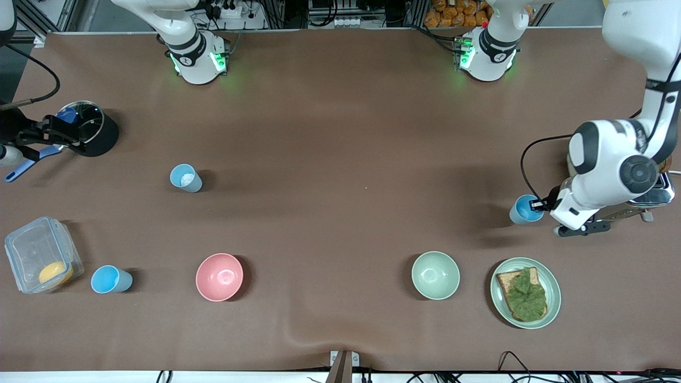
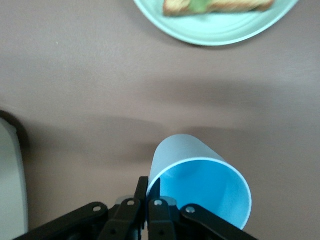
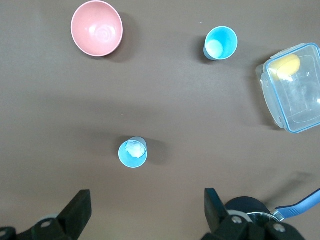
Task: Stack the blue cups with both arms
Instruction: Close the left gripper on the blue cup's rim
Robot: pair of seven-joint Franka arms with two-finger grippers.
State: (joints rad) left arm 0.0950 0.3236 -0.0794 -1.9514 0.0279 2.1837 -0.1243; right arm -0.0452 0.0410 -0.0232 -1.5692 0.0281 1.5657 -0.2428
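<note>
Front view: the left pincer (image 1: 541, 205) grips a blue cup (image 1: 525, 209) near the left arm's end of the worktop (image 1: 340, 133), well apart from the pale-inside cup (image 1: 185, 178) and another blue cup (image 1: 110, 280).

Left wrist view: its fingers (image 2: 141, 194) pinch the rim.

Right wrist view: the right pincer (image 3: 145, 212) hangs released over the pale-inside cup.

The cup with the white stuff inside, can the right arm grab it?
Probably yes. The right gripper hangs open above that cup, which stands upright and alone, with bare table around it.
</note>
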